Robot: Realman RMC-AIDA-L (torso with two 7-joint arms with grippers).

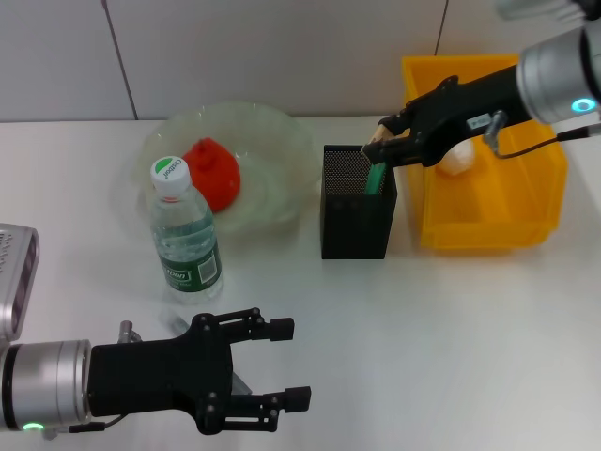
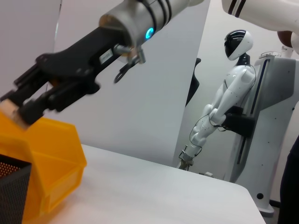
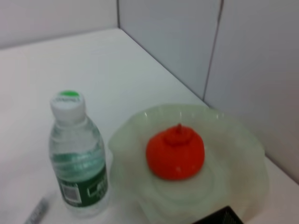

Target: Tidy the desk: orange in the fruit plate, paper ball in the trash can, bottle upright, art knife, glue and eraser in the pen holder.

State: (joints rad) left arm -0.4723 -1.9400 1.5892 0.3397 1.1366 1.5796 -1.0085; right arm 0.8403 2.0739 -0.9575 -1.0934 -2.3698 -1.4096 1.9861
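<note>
Hovering: right hand (image 1: 383, 143) over pen holder (image 1: 355, 214), closed on eraser (image 1: 377, 132); left hand (image 1: 282, 365) spread, empty

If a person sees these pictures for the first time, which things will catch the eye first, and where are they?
Probably the right gripper, holding a beige object over the black mesh pen holder beside the yellow trash can. Next comes the bright orange lying in the pale fruit plate, with the bottle standing upright in front of it. The left gripper hovers open near the front table edge.
</note>
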